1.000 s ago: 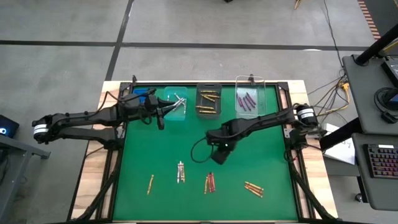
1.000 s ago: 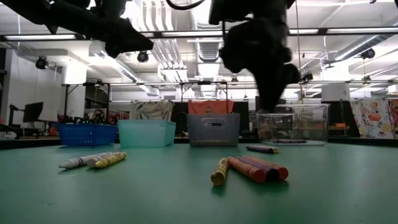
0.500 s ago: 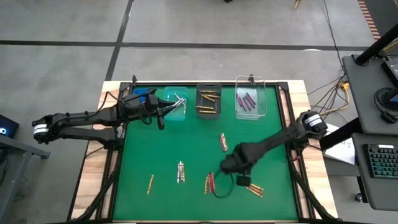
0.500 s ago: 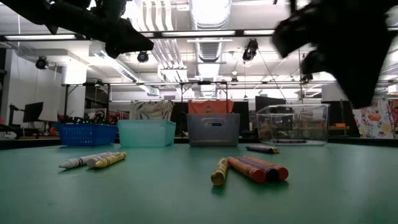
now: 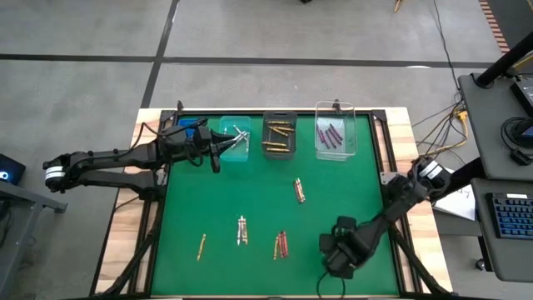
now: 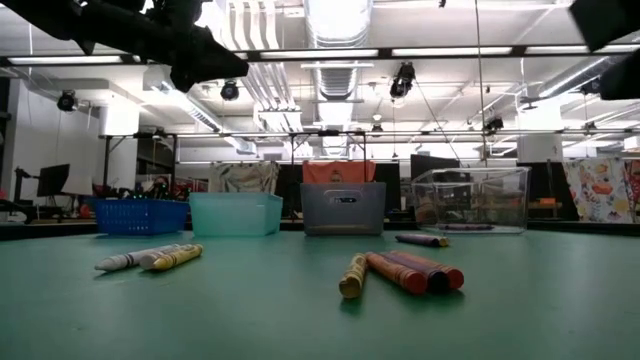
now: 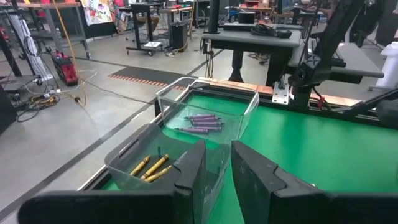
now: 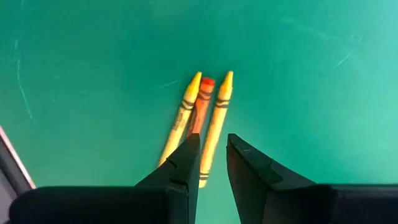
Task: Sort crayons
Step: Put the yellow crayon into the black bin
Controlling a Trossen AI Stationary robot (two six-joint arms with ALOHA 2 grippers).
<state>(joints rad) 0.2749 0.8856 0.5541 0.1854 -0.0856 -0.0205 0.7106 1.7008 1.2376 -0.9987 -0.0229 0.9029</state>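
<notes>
The right gripper (image 8: 211,163), its fingers a little apart and nothing held between them, is seen just above three crayons (image 8: 200,118) lying together on the mat (image 5: 350,183) at the near right, while the left gripper (image 7: 214,168), also slightly open and empty, is kept by the bins (image 5: 279,133) at the far edge

a robotics lab or workshop, by the look of it: bare concrete floor (image 5: 250,33) around a green-topped surface (image 5: 350,192) on a frame, exposed ducts and strip lights (image 6: 450,52) overhead, cables trailing on the right, a side desk with a keyboard (image 5: 510,218), and more workbenches (image 7: 261,37) far behind.
</notes>
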